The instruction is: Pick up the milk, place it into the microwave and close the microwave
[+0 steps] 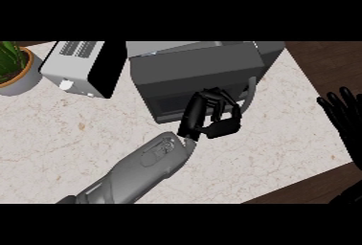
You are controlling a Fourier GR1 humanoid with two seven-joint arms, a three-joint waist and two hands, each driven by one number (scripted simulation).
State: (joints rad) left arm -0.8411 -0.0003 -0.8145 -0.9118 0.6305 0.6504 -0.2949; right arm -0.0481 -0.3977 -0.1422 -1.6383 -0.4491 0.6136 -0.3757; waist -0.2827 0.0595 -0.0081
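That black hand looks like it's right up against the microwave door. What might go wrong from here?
Two things, I think. The left hand has its fingers curled right at the microwave door's front; if the door swings shut they might get caught or slip off the edge. Also, the milk is not visible, so I cannot tell whether it is inside; the door may close on nothing. The right hand rests open at the right edge, too far to help.
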